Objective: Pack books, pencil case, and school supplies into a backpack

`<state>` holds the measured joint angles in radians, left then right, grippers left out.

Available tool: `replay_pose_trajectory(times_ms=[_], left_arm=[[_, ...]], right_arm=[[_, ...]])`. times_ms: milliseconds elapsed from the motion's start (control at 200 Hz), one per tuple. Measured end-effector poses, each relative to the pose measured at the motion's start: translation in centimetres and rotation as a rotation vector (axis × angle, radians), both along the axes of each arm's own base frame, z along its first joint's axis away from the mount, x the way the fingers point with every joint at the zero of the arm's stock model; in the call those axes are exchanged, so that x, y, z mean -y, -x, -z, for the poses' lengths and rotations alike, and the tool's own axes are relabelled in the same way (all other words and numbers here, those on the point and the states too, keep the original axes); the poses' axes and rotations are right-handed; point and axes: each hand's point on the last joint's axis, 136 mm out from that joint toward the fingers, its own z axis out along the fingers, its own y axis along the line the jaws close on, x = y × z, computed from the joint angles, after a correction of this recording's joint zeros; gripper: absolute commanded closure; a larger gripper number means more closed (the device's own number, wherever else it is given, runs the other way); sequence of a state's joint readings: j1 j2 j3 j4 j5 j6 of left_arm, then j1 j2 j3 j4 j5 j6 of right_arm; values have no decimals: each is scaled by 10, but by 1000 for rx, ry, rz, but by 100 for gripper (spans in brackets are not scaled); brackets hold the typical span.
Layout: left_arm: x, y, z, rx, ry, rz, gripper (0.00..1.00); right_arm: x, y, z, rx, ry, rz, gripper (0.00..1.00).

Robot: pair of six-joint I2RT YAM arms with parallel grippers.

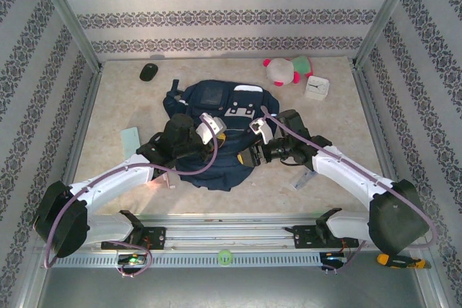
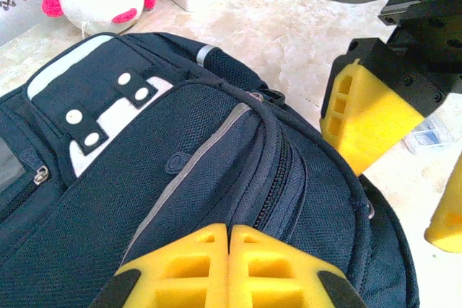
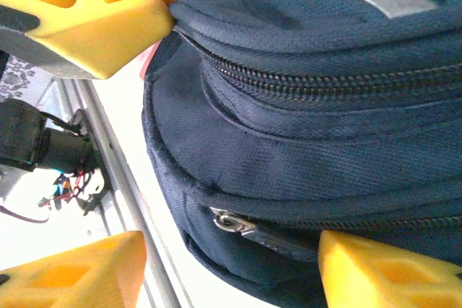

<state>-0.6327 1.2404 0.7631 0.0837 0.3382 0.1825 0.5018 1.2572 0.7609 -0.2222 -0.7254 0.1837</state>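
The navy backpack (image 1: 216, 102) lies flat mid-table, its grey-white patch (image 2: 94, 124) toward the far side. My left gripper (image 2: 231, 230) is shut, pinching a fold of backpack fabric beside a closed zipper (image 2: 278, 185); from the right wrist its fingers (image 3: 108, 16) grip the raised edge of a front pocket. My right gripper (image 3: 231, 268) is open at the bag's near right side, with a metal zipper pull (image 3: 234, 223) between its spread fingers (image 3: 382, 272). A pale teal square (image 1: 130, 137), a pale pink piece (image 1: 163, 178) and a clear packet (image 1: 304, 178) lie on the table. The book is out of view.
A pink-and-white plush toy (image 1: 286, 70) and a white square clock (image 1: 316, 88) sit at the back right, and a black mouse (image 1: 149, 71) at the back left. The metal rail (image 1: 231, 232) runs along the near edge, close under the backpack.
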Motion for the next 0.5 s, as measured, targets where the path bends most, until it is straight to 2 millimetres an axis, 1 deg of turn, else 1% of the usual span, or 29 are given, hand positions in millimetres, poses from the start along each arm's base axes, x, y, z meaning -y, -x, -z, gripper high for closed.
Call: replay_pose_trajectory(times_ms=[55,135,220,280,355,500], left_arm=[[0,0,0,-1,1,2,100],[0,0,0,-1,1,2,100],[0,0,0,-1,1,2,100],[0,0,0,-1,1,2,100],[0,0,0,-1,1,2,100],[0,0,0,-2,1,2,100]], right_arm=[[-2,1,0,3,-9,-17,53],[-4,1,3,-11,-15,-28,62],[-5,3,5,-21,-18,-38,71],[-6,4,4,-22,-23,-43,76],[-7,6,3,-24,-26,-51,80],[-13,17,-1,-27,-44,-91,80]])
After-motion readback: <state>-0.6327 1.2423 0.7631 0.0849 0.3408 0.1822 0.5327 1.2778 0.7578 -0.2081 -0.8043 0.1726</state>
